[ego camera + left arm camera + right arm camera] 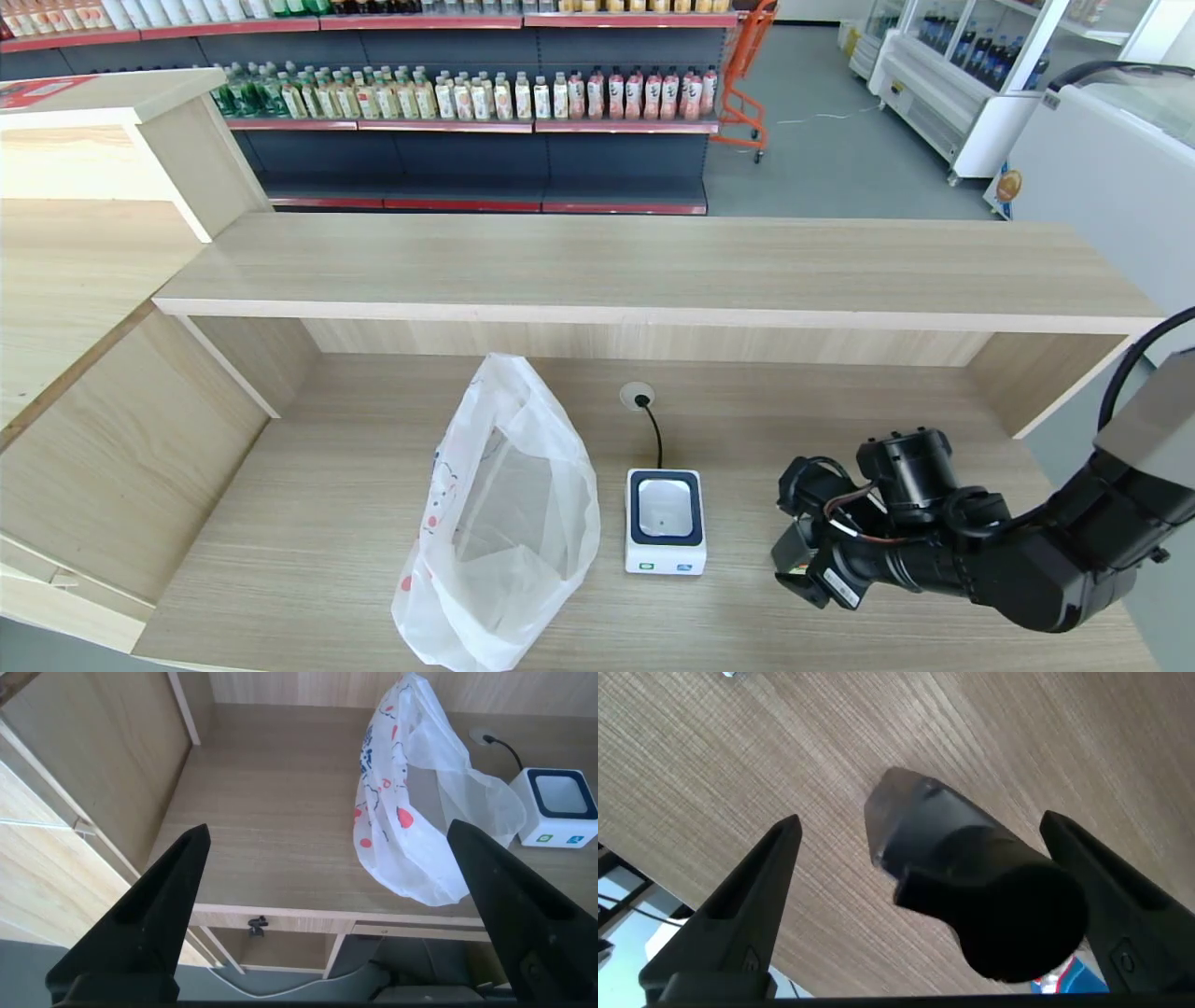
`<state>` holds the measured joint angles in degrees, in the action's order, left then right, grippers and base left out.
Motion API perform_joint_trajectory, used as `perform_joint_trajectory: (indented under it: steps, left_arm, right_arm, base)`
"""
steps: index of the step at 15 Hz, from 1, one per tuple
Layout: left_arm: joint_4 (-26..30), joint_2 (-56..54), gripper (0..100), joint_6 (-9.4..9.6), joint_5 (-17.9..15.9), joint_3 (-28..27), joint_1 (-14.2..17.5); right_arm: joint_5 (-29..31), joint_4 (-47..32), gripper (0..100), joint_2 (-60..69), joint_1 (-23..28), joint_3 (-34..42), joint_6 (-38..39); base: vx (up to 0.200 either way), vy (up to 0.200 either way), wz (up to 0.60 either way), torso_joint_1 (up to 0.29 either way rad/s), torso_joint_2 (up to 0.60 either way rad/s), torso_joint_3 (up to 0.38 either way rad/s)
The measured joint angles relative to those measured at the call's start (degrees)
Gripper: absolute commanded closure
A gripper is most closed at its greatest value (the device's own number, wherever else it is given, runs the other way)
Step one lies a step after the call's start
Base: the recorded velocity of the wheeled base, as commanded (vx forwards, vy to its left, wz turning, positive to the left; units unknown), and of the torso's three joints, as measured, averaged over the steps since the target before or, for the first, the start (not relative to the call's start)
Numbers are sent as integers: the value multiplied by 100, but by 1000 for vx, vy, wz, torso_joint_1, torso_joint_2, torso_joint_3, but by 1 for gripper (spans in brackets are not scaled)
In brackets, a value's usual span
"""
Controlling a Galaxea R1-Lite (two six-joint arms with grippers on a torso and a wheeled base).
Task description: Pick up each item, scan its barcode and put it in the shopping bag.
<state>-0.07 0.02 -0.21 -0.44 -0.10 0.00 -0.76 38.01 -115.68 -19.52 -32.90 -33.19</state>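
We see a light wooden counter (308, 541) with a high wooden ledge (653, 266) behind it. On the counter stands a thin white see-through plastic shopping bag with red and blue marks (504, 523). Its mouth is open. Just beside it, on the robot's right, sits a small white box scanner with a dark-framed glass window on top (665, 521). The two do not touch. A black cord (653, 434) runs from the scanner to a round hole in the counter.

The right gripper (794, 560) is low over the counter, to the right of the scanner. In the right wrist view its two fingers (738, 924) are spread wide apart. Between them is a dark round item with a see-through tip (971, 877). We see bare wood between the item and one finger, so the right gripper is not squeezing it. We cannot tell if the item rests on the counter.

The left gripper (329, 829) hangs over the near edge of the counter, to the left of the bag. Its fingers are spread wide too, with nothing held.

Far behind the counter are shop shelves full of drink bottles (467, 93).
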Motion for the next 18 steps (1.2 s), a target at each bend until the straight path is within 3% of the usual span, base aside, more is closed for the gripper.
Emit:
perform_joint_trajectory:
  steps: [6,7,15,18]
  left_arm:
    - [0,0,0,0,0,0,0]
    - [0,0,0,0,0,0,0]
    - [0,0,0,2,0,0,0]
    - [0,0,0,0,1,0,0]
  right_arm:
    - [-9,145,0,-296,-127,-124,-99]
    - [-13,195,100,-315,-127,-133,-93]
    - [-20,400,100,-367,-151,-59,137]
    - [-2,734,100,-149,-176,107,818]
  base:
    - [0,0,0,0,0,0]
    - [0,0,0,0,0,0]
    - [0,0,0,0,0,0]
    - [0,0,0,0,0,0]
